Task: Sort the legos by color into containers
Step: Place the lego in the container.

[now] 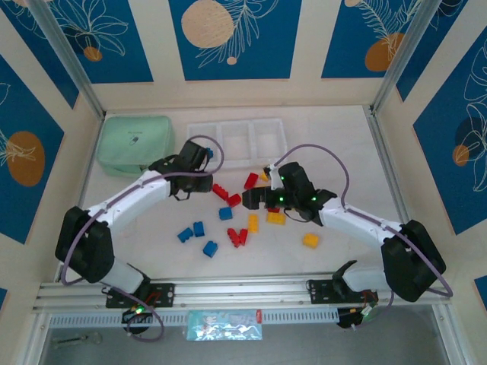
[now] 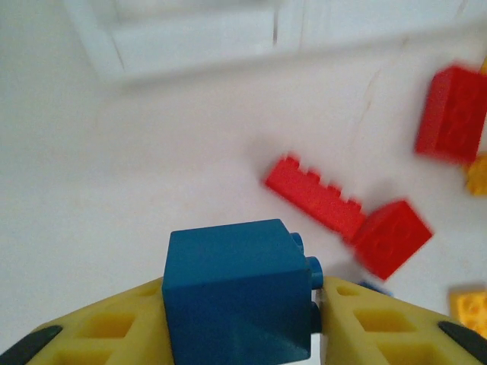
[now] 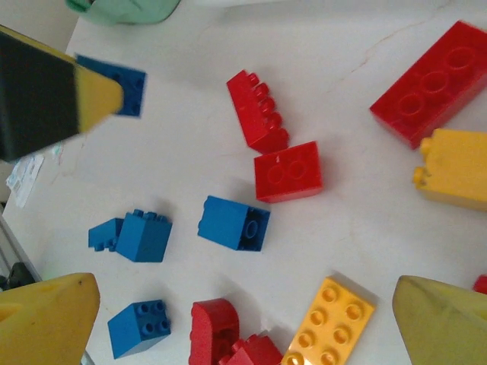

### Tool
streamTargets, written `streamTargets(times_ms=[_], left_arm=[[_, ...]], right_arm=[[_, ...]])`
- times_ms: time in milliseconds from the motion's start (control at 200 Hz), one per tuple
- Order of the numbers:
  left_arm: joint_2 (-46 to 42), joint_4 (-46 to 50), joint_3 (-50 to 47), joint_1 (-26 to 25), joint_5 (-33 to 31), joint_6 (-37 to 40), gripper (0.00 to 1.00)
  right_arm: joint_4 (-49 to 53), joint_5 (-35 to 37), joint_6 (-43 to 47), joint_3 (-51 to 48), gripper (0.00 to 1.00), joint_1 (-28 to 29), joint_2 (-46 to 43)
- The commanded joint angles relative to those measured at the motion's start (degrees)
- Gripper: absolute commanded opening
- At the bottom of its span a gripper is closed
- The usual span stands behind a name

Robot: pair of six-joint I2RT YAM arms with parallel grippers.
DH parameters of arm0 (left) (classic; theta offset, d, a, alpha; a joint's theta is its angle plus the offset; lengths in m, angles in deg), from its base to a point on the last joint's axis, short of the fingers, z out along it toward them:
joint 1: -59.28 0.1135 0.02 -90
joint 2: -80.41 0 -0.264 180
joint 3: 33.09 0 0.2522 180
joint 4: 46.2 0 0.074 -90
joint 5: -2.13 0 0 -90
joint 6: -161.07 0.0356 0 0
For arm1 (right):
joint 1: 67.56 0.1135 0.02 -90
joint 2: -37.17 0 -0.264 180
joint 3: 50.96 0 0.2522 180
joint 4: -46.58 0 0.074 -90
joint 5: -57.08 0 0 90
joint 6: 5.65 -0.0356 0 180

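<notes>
Early yet: one blue brick visible in left bin, loose legos all over counter. Clenched on blue brick at left jaws; released and empty at right jaws.

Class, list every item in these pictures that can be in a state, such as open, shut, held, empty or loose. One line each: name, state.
Left pincer, shut on a blue lego.
Blue lego, held in the left pincer.
Right pincer, open, holding nothing.
Containers, open-topped, look empty but for a blue lego in the left one.
Loose legos, lying scattered, not yet sorted.
Pouch, lying flat, looks closed.
</notes>
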Motion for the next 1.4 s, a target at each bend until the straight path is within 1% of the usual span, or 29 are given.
streamTargets(times_ms=[0, 235, 375, 500, 580, 705, 765, 850, 945, 1090, 1250, 1350, 1395], left_arm=[[5.18, -1.28, 5.38, 2.33, -3.84, 2.84, 0.43], [18.03, -1.85, 18.23, 6.24, -3.37, 2.24, 0.42], [24.74, -0.65, 25.55, 7.80, -6.61, 2.95, 0.42], [28.84, -1.27, 30.10, 8.47, -9.71, 4.58, 0.43], [31.96, 0.66, 33.76, 8.57, -10.50, 5.35, 0.45], [35.16, 2.78, 37.68, 8.50, -12.01, 6.48, 0.55], [35.84, 3.96, 39.10, 8.57, -12.39, 6.86, 0.57], [35.29, 3.99, 39.41, 8.52, -11.11, 7.15, 0.59], [33.31, 4.96, 39.24, 8.52, -9.47, 6.74, 0.59], [28.07, 4.36, 34.93, 8.48, -2.19, 5.80, 0.59], [20.21, 2.70, 25.99, 7.72, 6.45, 3.33, 0.61], [14.31, 1.13, 18.82, 6.41, 8.98, 1.45, 0.63], [11.62, 0.36, 15.23, 5.69, 9.11, -0.09, 0.64]], right_arm=[[0.15, -1.79, -0.46, 2.19, 0.99, -1.39, -1.45], [0.89, -1.99, -0.16, 2.51, 0.99, -2.71, -2.00], [1.50, -1.73, 0.11, 2.17, 0.99, -3.24, -2.63], [1.69, -2.06, 0.15, 1.81, 0.99, -3.78, -3.06], [1.87, -2.04, -0.02, 1.73, 0.99, -4.12, -3.24], [1.88, -1.93, -0.02, 1.80, 0.99, -4.47, -3.77], [1.97, -2.50, 0.06, 2.17, 0.99, -4.66, -3.91], [2.83, -2.61, 0.37, 2.94, 0.99, -4.73, -4.20], [3.41, -3.09, 0.47, 3.49, 0.99, -4.70, -4.56], [4.96, -3.95, 0.76, 4.13, 0.99, -4.56, -4.45], [8.66, -5.09, 1.76, 4.67, 0.99, -4.11, -3.89], [11.71, -4.91, 2.34, 4.44, 0.99, -3.70, -4.45], [12.21, -5.05, 2.07, 3.78, 0.99, -3.60, -4.81]])
